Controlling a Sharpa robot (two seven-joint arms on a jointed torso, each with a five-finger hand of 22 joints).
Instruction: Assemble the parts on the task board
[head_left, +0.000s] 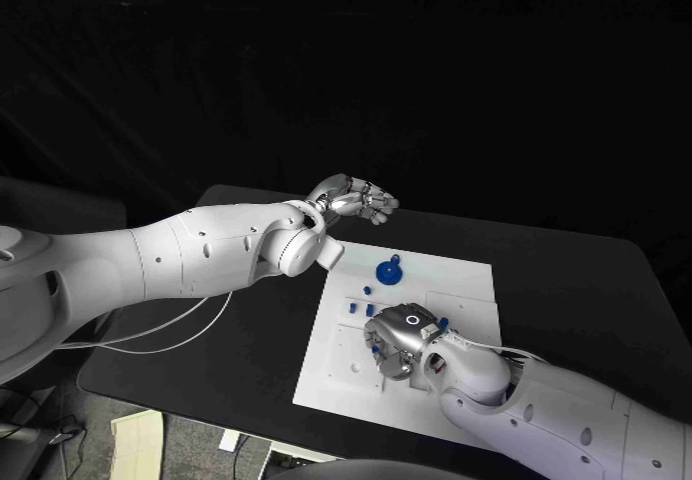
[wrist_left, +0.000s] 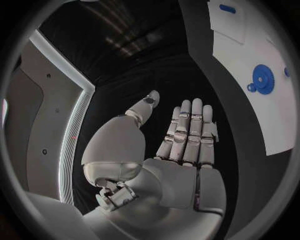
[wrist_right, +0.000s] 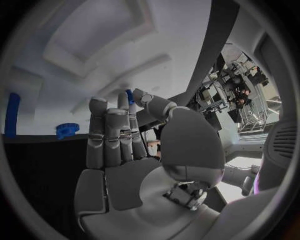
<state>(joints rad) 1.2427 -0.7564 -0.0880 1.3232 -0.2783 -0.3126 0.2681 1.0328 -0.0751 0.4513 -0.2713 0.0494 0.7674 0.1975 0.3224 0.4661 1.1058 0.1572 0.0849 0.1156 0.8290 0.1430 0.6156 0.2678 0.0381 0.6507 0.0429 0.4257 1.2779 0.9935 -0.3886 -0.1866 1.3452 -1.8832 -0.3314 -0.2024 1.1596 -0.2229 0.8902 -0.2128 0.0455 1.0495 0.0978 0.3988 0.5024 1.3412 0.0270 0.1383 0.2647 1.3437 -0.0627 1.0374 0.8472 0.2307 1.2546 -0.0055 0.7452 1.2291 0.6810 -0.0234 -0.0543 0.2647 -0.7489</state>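
- Right hand rests low over the task board, pinching a small blue part.
- Left hand, empty with fingers apart, hovers past the board's 11 o'clock corner.
- Blue gear lies at 12 o'clock; a thin pinch risks dropping the part.

The black table carries the white task board; the board lies flat under the right hand and just beside the raised left hand, toward the right hand from it; bare black tabletop surrounds the board on every side.
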